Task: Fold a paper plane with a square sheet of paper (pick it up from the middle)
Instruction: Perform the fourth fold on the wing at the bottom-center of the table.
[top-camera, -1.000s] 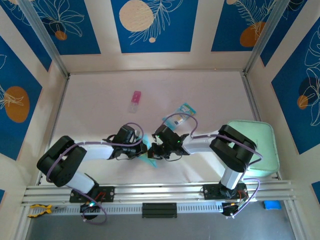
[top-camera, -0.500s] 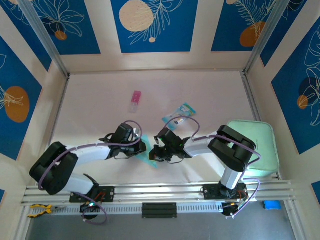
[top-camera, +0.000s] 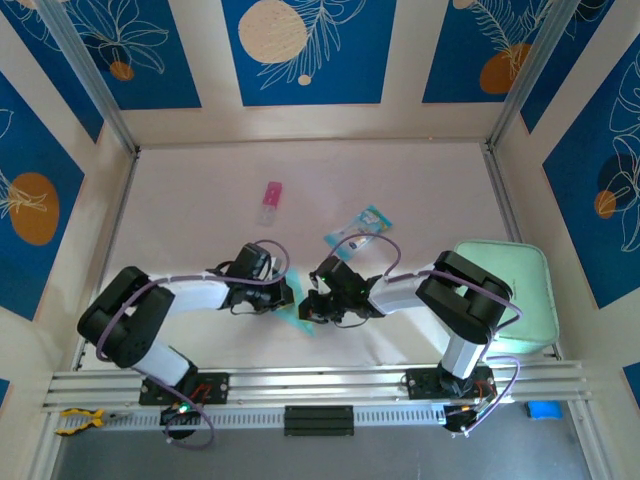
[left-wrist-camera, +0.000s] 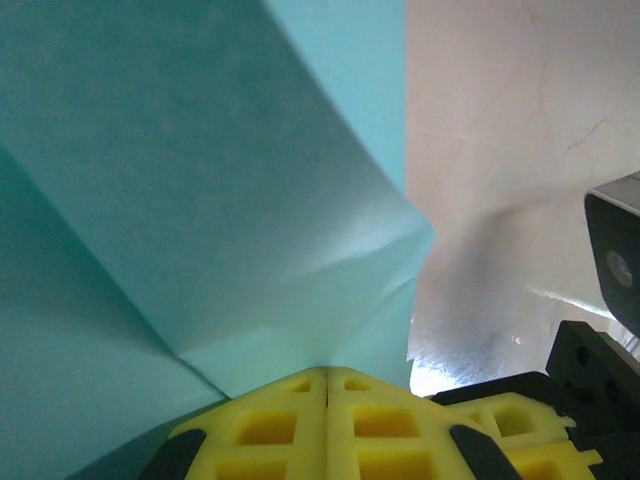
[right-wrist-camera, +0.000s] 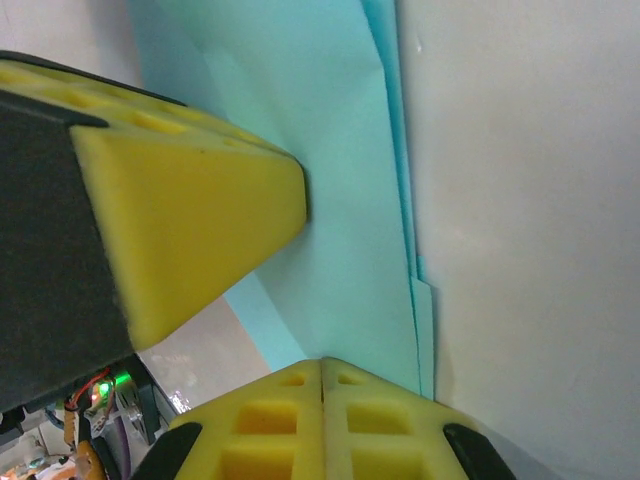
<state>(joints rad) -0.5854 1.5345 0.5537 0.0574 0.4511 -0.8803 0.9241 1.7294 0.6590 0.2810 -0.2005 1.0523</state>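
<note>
The square sheet of paper (top-camera: 298, 320), light blue and folded narrow with layered edges, lies on the table between my two grippers. In the left wrist view the sheet (left-wrist-camera: 200, 180) bulges up in a creased flap against my left gripper (left-wrist-camera: 327, 375), whose yellow fingers are shut with their tips on the paper. My right gripper (right-wrist-camera: 322, 365) is also shut, tips pinching the folded sheet (right-wrist-camera: 340, 200). The left gripper's yellow finger (right-wrist-camera: 190, 220) touches the paper just beside it. From above, the left gripper (top-camera: 287, 298) and right gripper (top-camera: 308, 306) almost meet over the sheet.
A pink packet (top-camera: 270, 202) lies farther back on the pale table (top-camera: 200, 200). A teal-and-clear packet (top-camera: 362, 228) sits behind the right wrist. A mint-green rounded tray (top-camera: 515, 290) rests at the right edge, beside the right arm's base.
The left arm's elbow swung outward and came back. The right gripper edged slightly right. Both grippers stay shut on the same spot of the paper.
</note>
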